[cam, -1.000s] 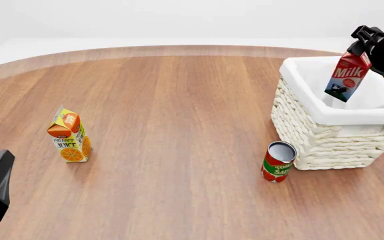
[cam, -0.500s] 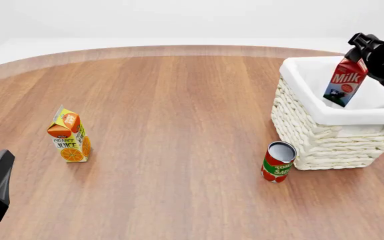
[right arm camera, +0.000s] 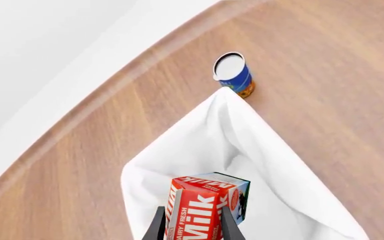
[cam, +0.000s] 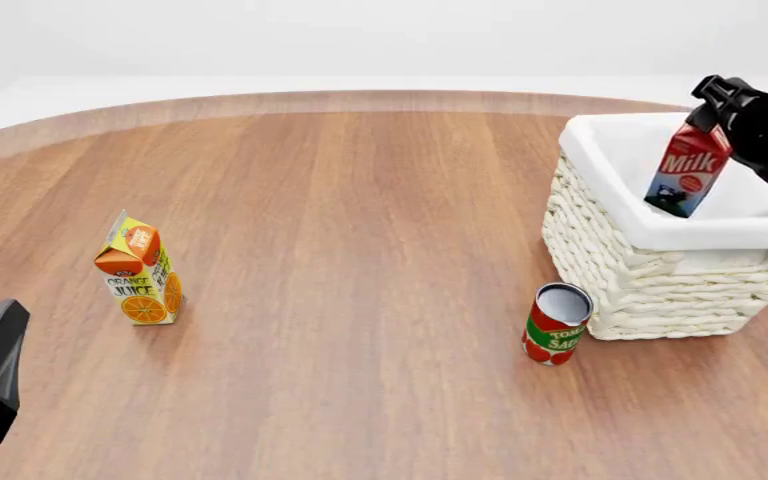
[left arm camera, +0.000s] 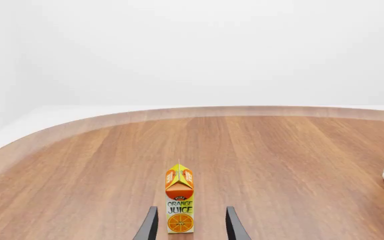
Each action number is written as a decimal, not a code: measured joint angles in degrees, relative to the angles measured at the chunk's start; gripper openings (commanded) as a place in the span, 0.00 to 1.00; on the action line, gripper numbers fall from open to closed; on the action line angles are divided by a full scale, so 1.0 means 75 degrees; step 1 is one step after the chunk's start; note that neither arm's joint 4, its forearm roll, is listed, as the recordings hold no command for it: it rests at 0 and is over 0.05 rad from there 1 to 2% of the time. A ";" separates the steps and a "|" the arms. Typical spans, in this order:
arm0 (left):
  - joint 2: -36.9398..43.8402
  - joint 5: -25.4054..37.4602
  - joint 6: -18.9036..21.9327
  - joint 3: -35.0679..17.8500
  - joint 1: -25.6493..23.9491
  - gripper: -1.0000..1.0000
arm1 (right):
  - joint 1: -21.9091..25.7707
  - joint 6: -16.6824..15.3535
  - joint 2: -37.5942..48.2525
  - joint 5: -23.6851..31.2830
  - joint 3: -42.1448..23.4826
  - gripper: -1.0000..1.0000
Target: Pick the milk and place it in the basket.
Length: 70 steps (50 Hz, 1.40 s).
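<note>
Milk (cam: 687,172) tilted, pinched by right gripper (cam: 720,112) above basket (cam: 624,262). Risk: release now, carton topples sideways. Left gripper (left arm camera: 189,225) parted, idle.

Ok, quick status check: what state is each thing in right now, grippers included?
milk: tilted, held in the air over the basket's opening, not released.
basket: upright on the table, nothing seen in its cloth lining.
right gripper: shut on the milk.
left gripper: open, holding nothing.
orange juice carton: upright on the table, untouched.
tomato can: standing beside the basket.
</note>
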 measured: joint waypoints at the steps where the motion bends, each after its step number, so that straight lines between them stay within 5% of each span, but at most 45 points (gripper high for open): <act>1: 0.0000 0.0000 0.0000 0.0000 0.0000 1.00 | 0.0000 -0.0001 0.0009 -0.0008 0.0003 0.00; 70: 0.0000 0.0000 0.0000 0.0000 0.0000 1.00 | -0.0012 -0.0025 0.0657 -0.0570 0.0204 0.00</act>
